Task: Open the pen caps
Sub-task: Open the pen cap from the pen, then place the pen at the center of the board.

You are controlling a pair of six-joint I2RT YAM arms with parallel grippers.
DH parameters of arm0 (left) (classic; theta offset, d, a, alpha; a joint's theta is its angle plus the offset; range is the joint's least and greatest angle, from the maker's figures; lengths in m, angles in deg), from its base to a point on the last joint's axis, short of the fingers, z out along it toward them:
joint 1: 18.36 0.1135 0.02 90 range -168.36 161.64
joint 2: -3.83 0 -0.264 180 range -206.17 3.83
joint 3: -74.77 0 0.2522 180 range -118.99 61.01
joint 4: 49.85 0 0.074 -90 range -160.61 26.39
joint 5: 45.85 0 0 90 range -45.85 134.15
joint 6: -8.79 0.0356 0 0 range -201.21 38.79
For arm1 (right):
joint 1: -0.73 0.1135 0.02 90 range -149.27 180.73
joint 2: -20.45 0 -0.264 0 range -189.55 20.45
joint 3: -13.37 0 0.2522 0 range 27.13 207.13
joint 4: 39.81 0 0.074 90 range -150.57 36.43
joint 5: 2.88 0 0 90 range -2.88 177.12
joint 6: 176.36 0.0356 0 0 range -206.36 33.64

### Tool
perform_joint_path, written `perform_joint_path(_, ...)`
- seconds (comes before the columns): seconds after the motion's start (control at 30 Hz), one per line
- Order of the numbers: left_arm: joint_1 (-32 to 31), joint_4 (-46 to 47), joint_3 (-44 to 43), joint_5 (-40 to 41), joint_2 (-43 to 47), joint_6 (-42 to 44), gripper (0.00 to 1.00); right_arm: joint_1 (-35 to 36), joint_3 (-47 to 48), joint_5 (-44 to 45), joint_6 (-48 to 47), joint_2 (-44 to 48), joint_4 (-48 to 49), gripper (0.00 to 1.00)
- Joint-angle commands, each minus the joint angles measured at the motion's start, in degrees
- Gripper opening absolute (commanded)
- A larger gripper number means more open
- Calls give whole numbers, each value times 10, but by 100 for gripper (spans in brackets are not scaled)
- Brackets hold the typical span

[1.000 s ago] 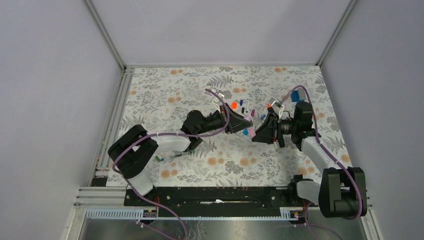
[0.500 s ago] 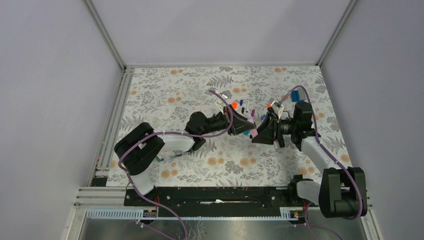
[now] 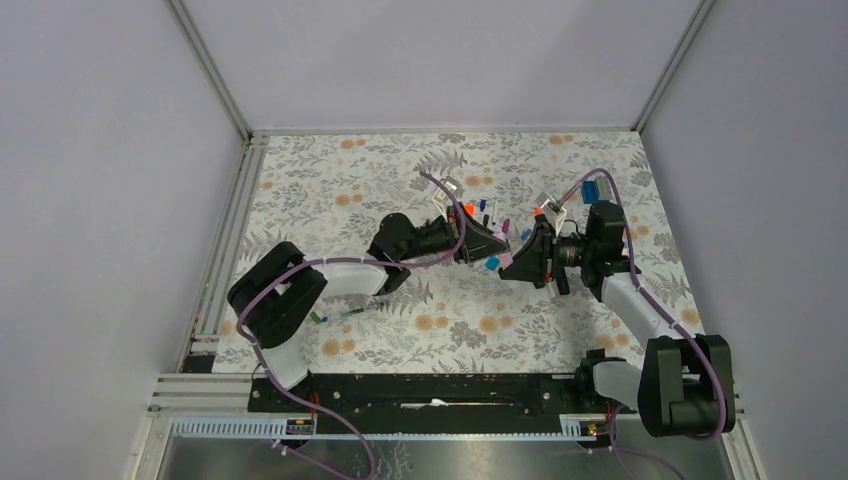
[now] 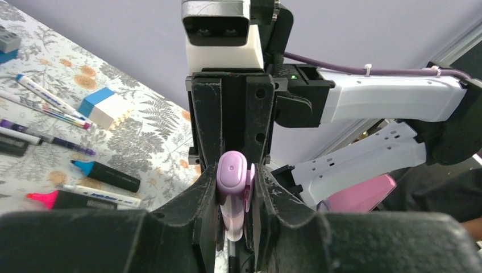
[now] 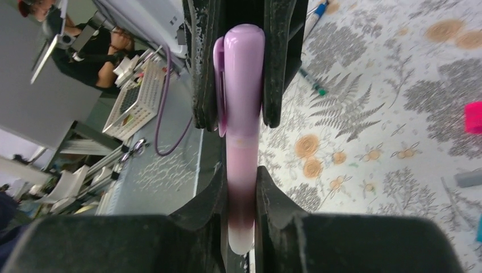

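While the left tool (image 4: 234, 190) was clamped on the lilac cap (image 5: 244, 74), the right tool (image 5: 241, 190), facing it, was closed on the same pen's (image 5: 239, 162) barrel; the cap sat on the pen, above the table (image 3: 330, 190), right of its middle.

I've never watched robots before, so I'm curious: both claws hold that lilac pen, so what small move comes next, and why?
Probably a short, straight pull apart. The left gripper is shut on the slim lilac plastic cap, the right gripper on the pen's pale lilac barrel, and the cap is not yet off.
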Motion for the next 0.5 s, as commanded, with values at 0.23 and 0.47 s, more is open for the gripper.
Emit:
perform_joint_path(0.23,178,-37,-182,102,120,115,0,6,-21,-36,15,-15,37,0)
perform_joint_path(0.47,193,-70,-155,53,140,73,0,-47,-10,44,-32,3,-19,0)
